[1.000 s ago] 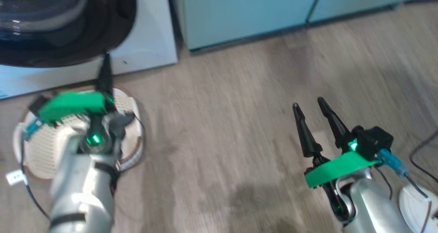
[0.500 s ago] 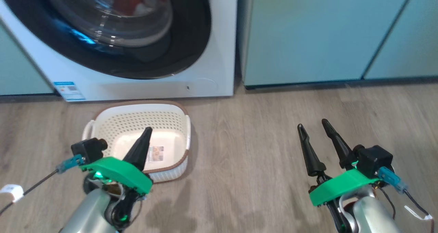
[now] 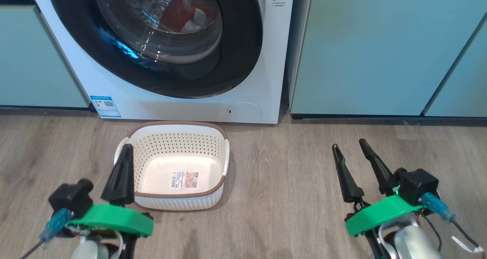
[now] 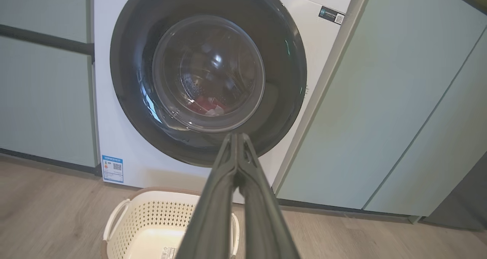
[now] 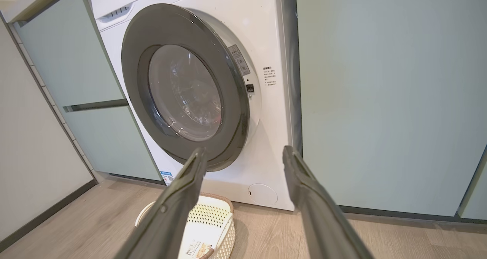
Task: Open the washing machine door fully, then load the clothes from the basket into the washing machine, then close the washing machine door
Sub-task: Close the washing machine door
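The washing machine point(image 3: 266, 61) stands ahead with its door point(image 3: 236, 53) swung across the porthole; I cannot tell whether it is latched. Through the glass, red and white clothes point(image 3: 182, 15) lie in the drum, also seen as clothes point(image 4: 207, 105) in the left wrist view. On the floor before the machine sits the basket point(image 3: 179, 137), holding nothing but its sticker. My left gripper point(image 3: 127, 148) is shut on nothing at the basket's near left corner and points at the door point(image 4: 207, 72). My right gripper point(image 3: 348, 145) stands open over bare floor to the basket's right.
Pale teal cabinets point(image 3: 380, 50) flank the machine on both sides. A blue label point(image 3: 105, 106) and a round flap point(image 3: 244, 111) sit low on its front. Wooden floor point(image 3: 285, 183) spreads between basket and right gripper. A thin cable point(image 3: 462, 243) trails at the lower right.
The head camera has swung, bringing the machine's front and the whole basket into the picture. My left gripper has drawn back from over the basket to its near left side. The right gripper stays open.
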